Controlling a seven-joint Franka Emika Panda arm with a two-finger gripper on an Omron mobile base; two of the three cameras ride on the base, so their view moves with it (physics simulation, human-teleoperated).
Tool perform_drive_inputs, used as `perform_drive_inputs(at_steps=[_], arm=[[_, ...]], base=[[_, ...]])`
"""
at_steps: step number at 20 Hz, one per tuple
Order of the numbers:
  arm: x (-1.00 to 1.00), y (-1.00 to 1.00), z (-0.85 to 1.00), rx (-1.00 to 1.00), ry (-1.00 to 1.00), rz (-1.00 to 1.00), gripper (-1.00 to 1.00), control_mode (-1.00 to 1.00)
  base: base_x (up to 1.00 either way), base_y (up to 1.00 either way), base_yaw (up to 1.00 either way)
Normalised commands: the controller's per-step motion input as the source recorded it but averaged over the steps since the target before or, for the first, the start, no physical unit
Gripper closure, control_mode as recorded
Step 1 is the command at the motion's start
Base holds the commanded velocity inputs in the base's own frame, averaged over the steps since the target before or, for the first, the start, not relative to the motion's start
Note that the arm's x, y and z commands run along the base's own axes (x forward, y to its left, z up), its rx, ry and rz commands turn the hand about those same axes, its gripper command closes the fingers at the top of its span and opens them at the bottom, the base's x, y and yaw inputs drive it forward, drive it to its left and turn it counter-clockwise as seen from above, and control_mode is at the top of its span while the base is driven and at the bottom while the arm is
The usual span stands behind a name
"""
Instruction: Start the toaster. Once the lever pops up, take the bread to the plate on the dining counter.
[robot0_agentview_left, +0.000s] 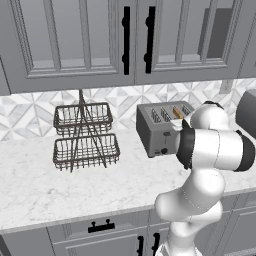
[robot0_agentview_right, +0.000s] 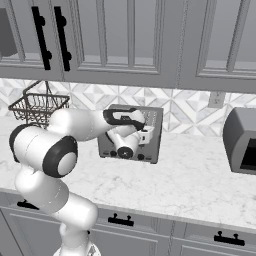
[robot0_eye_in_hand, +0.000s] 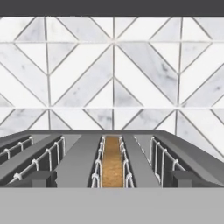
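On the marble worktop, the boxy grey metal four-slot toaster holds the tan, orange-crusted bread slice down in a slot. Your two-finger gripper, jaws spread wide and holding nothing, hovers at the toaster's front. Expect the bread to be light, stiff and crumbly; pinch its flat faces near the top edge.

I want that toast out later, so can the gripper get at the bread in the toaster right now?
Probably yes. The open gripper hangs at the toaster's front, lined up with the bread, and nothing lies between. But the slice sits low between the slot wires, leaving little to grip.
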Motion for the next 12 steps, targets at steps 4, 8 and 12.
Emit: perform_drive_inputs(at_steps=[4, 8, 12], arm=[[0.05, 0.09, 0.0, 0.0, 0.01, 0.0, -1.0, -1.0], [0.11, 0.0, 0.0, 0.0, 0.0, 0.0, -1.0, -1.0], [0.03, 0.0, 0.0, 0.0, 0.0, 0.0, -1.0, -1.0]], base=[[0.0, 0.0, 0.0], [0.0, 0.0, 0.0], [0.0, 0.0, 0.0]])
